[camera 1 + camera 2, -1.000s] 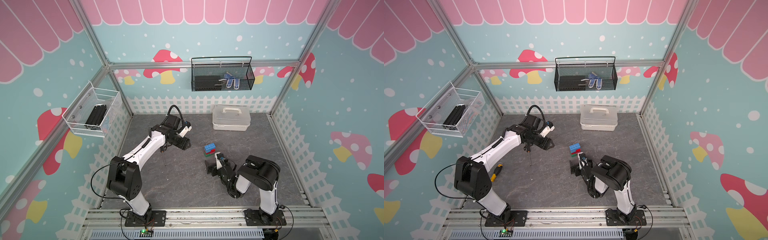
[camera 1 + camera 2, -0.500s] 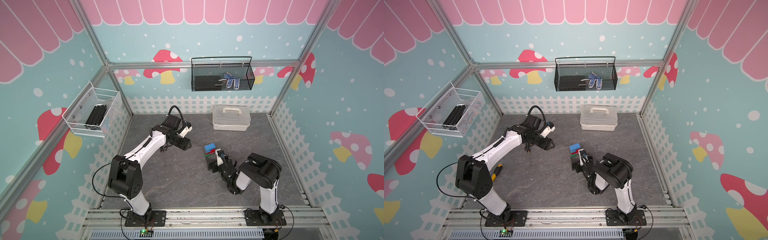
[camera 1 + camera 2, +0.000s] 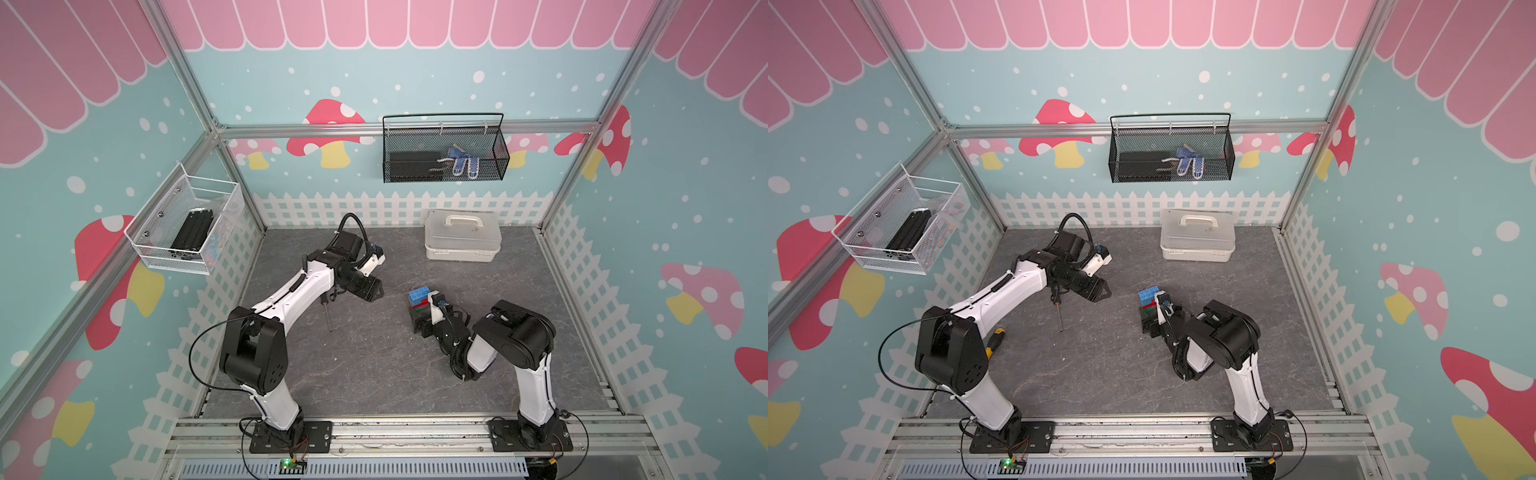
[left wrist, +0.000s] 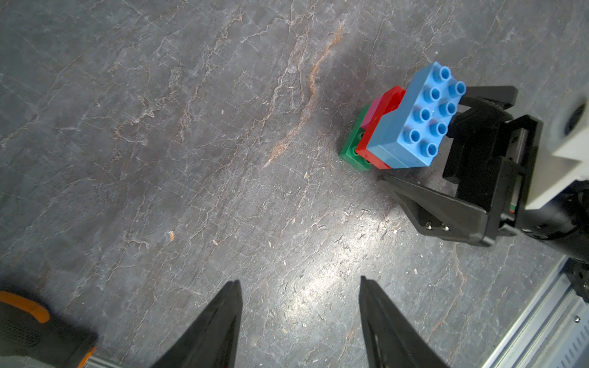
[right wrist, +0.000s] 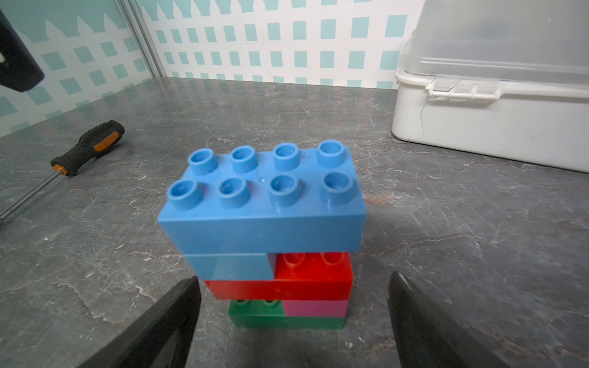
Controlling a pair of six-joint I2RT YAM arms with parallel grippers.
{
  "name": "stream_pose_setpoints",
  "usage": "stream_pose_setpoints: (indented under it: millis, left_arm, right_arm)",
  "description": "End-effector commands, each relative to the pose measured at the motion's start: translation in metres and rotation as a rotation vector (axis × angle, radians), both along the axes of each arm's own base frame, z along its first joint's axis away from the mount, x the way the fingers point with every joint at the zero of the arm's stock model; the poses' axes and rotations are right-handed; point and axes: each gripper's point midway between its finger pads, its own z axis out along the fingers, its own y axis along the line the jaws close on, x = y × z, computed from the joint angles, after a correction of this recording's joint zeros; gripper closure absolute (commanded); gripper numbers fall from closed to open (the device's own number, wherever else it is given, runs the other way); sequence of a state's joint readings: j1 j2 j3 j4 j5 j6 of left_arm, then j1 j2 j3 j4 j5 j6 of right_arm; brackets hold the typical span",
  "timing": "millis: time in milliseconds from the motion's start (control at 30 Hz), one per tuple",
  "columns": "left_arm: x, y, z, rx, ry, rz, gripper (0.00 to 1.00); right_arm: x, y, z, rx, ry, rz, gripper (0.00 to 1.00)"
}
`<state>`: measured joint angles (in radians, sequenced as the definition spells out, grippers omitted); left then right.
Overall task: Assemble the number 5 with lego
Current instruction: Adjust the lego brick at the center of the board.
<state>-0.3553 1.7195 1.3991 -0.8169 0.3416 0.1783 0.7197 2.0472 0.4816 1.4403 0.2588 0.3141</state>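
Right wrist view, item: the number 5, upright on the table. Layers, base upward: green brick, pink brick, red brick, short blue brick, long blue brick. Long axis: runs across the span between the two fingers of the right pincer. Right pincer: spread wide, one finger off each short end of the stack, table showing in both gaps, nothing pinched. Left pincer: spread, empty, well apart, the stack lying off toward the right arm's side. Nearer arm: the right, plainly. Judgement: the digit looks complete; closing would squeeze it lengthwise, while a straight retreat should leave it standing
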Motion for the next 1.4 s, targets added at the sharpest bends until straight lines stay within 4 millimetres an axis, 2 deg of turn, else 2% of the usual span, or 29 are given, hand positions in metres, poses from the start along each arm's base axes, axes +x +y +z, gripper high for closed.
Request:
stream_pose_setpoints:
  millis: [0, 667, 967, 1367]
  left_arm:
    - [0.004, -0.004, 0.002, -0.026, 0.0, 0.0, 0.38]
    - [0.006, -0.007, -0.002, -0.026, 0.01, -0.002, 0.38]
    - [0.005, -0.008, -0.002, -0.025, 0.011, -0.005, 0.38]
    - [0.003, -0.009, 0.001, -0.027, 0.003, -0.006, 0.38]
  right_arm:
    - [0.005, 0.004, 0.009, 0.031, -0.037, 0.017, 0.08]
    - [0.023, 0.006, 0.006, 0.051, -0.041, 0.005, 0.13]
    - [0.025, 0.008, 0.008, 0.067, -0.038, 0.024, 0.31]
    - [0.021, 0.002, 0.021, 0.072, -0.009, 0.002, 0.36]
